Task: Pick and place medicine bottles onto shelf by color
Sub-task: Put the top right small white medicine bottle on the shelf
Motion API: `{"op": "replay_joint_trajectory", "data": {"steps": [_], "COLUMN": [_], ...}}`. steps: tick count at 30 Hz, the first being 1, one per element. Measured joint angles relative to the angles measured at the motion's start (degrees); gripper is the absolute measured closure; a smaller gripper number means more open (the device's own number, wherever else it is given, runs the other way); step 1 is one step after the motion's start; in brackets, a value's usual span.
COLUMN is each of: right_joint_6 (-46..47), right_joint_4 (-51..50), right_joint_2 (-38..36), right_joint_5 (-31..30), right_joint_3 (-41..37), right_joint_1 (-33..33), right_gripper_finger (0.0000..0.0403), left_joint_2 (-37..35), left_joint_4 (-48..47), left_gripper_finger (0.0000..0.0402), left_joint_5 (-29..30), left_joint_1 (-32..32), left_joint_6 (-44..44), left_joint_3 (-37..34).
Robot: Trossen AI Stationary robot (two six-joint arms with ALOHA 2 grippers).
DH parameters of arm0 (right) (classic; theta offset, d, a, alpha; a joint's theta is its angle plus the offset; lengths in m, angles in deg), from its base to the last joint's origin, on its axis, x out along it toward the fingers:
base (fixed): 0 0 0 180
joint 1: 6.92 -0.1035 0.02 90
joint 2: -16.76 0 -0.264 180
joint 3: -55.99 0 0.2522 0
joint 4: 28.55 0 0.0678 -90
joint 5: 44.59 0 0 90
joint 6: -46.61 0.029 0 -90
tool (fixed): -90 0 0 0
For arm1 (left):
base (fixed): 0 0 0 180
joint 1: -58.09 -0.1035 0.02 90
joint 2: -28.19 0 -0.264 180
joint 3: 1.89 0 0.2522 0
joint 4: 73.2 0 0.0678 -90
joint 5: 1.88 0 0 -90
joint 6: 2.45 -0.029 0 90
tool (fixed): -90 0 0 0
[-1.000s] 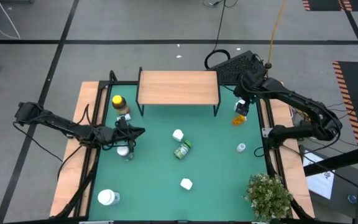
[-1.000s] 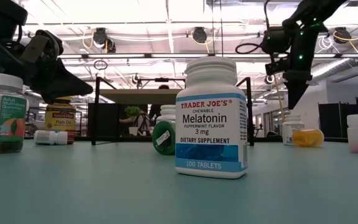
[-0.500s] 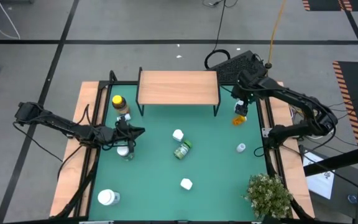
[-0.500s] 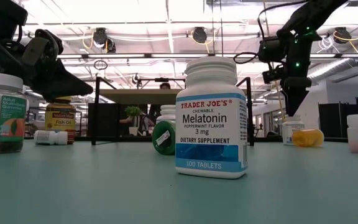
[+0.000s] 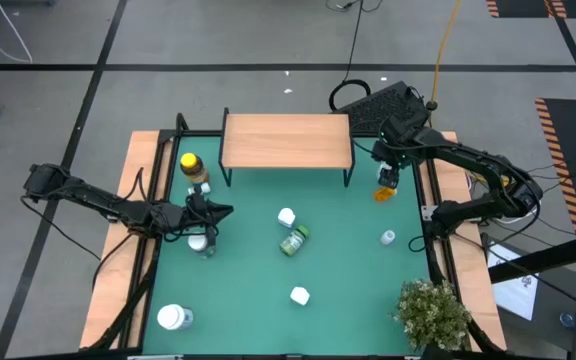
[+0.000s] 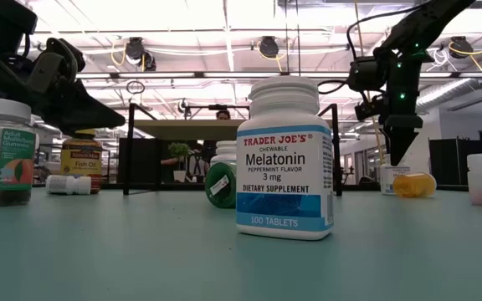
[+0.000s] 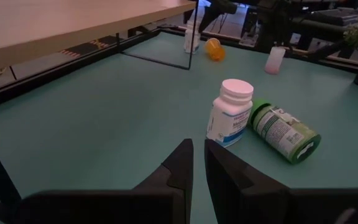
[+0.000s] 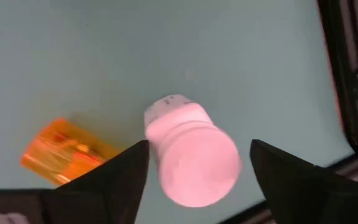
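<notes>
1. I have the right gripper (image 8: 194,165) over a white bottle (image 8: 191,152) standing near the shelf (image 5: 288,140), beside a toppled amber bottle (image 8: 64,149); jaws spread either side of its cap.
2. Next I judge: lower, pinch, lift to the shelf.
3. Left gripper (image 7: 197,165) waits, jaws pressed together, over the bench (image 5: 348,260).

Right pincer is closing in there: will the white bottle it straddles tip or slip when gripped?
The white bottle stands upright between the open right pincer's fingers, so a centred squeeze probably won't tip it. Its smooth round plastic may slip or twist. The orange bottle lying beside it could roll if nudged.
</notes>
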Motion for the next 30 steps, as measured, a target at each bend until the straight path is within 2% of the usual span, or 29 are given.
{"op": "replay_joint_trajectory", "data": {"steps": [9, 15, 22, 30], "right_joint_6": [0.74, 3.59, 7.54, 8.19], "right_joint_4": [-0.96, -7.02, -20.64, -22.48], "right_joint_2": [-0.19, -2.37, -3.42, -2.70], "right_joint_5": [-0.69, -0.78, -2.67, -3.86], "right_joint_3": [0.24, 3.47, 16.54, 36.36], "right_joint_1": [0.00, -0.72, -2.26, -3.82], "right_gripper_finger": [0.0216, 0.0224, 0.0225, 0.0224], "left_joint_2": [0.00, 0.00, -0.02, -0.02], "left_joint_4": [0.00, 0.00, -1.31, 0.05], "left_gripper_finger": [0.0360, 0.0360, 0.0360, 0.0360], "left_joint_5": [0.00, 0.00, 0.03, 0.48], "left_joint_1": [0.00, 0.00, 0.00, -0.03], "left_joint_6": [0.15, 0.18, 0.32, -1.35], "left_joint_3": [0.00, 0.00, 0.00, 0.00]}}
